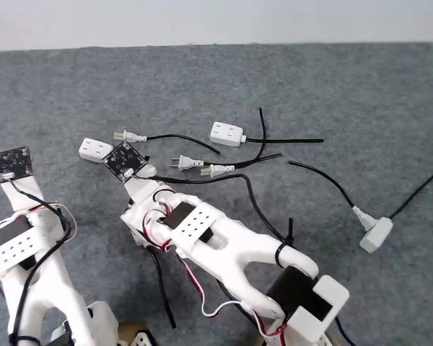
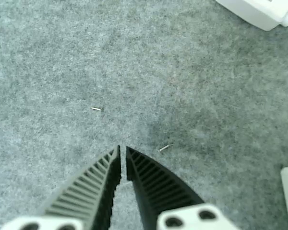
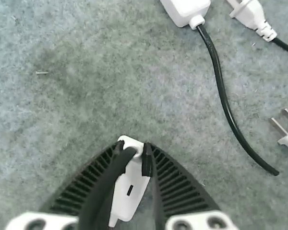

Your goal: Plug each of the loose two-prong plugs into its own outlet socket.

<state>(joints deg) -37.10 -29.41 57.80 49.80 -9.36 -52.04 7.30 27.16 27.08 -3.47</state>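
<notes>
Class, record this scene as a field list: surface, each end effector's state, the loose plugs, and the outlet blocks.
Surface: grey carpet
Left end effector: shut, empty, above bare carpet
Right end effector: shut on a white connector
Loose plugs: three, lying apart, none plugged in
Outlet blocks: several, a plug in the one at the right
</notes>
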